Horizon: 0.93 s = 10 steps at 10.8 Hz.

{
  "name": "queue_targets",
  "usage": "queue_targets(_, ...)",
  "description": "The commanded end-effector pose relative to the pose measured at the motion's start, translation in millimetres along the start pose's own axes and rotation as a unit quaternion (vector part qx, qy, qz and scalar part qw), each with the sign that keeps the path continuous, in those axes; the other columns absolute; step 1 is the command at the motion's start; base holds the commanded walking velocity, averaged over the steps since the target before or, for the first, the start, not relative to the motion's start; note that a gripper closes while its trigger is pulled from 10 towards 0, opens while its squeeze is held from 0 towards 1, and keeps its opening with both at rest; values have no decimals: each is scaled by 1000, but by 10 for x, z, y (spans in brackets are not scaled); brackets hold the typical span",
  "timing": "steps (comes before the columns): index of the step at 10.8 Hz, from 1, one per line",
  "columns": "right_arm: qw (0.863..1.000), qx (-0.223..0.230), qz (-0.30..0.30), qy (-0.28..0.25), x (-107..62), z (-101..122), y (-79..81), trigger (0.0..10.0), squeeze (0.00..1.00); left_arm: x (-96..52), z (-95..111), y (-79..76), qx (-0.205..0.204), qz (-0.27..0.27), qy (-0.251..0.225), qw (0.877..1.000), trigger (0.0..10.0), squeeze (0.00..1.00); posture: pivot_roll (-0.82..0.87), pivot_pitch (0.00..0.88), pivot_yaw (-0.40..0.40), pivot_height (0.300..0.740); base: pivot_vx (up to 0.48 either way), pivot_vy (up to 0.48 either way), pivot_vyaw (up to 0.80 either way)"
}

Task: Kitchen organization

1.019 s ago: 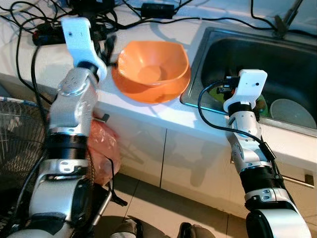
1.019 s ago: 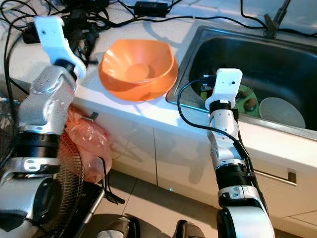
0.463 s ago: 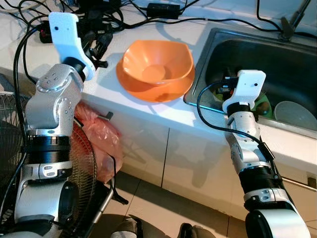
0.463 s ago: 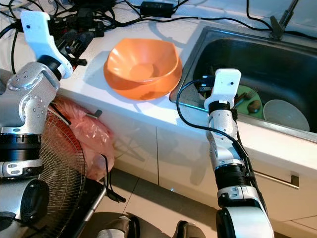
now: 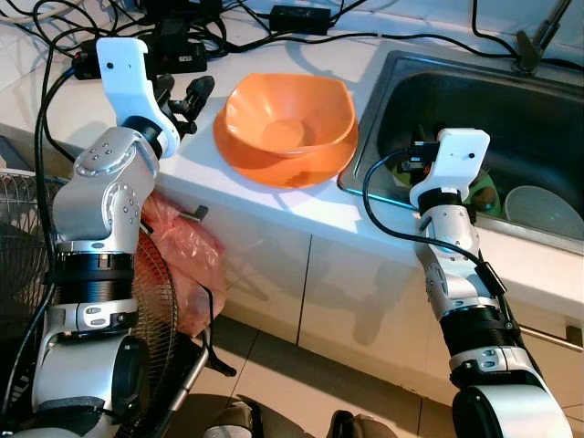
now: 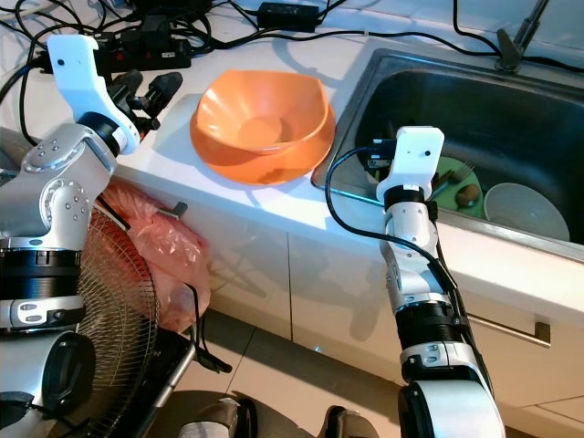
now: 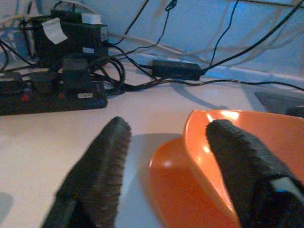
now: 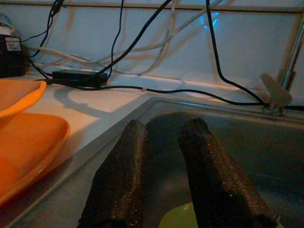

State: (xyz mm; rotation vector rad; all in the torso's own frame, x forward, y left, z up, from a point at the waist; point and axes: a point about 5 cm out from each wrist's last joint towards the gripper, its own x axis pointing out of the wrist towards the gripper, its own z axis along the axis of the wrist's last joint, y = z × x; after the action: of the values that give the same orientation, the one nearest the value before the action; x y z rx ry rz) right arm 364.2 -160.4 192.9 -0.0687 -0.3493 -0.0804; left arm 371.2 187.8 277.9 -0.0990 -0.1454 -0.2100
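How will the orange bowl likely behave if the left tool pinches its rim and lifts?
The orange bowl looks like thin, glossy plastic, so it is probably light and stiff, though its smooth rim may slip between the fingers of the open left tool. It sits on a matching orange plate, which might slide or lift along. Held by one edge, it would probably tilt.

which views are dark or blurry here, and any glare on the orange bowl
Head views: bright and sharp; the orange bowl shows soft sheen, the sink basin is shadowed. Left wrist view: dim and bluish, the left tool out of focus up close, a small glare spot on the bowl rim. Right wrist view: darkest, right tool fingers murky over the sink.
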Motion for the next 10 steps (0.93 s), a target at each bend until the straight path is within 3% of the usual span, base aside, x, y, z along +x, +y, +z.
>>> queue_targets(1,1000,0,-1,-4,15,24,0,10000,0,15,8,-5,-13,-16,8,1000,10000,1000,45,144,42,740,0,0,0)
queue_targets(2,1000,0,0,-4,17,23,2,10000,0,36,-2,-5,-28,-18,12,999,10000,0,47,143,43,740,0,0,0)
queue_targets(3,1000,0,2,-4,23,25,14,10000,0,101,-77,44,-66,-10,37,997,10000,0,46,141,47,740,0,0,0)
queue_targets(10,1000,4,0,-8,38,46,33,10000,0,288,-70,51,-43,-44,85,994,10000,0,45,128,64,740,0,0,0)
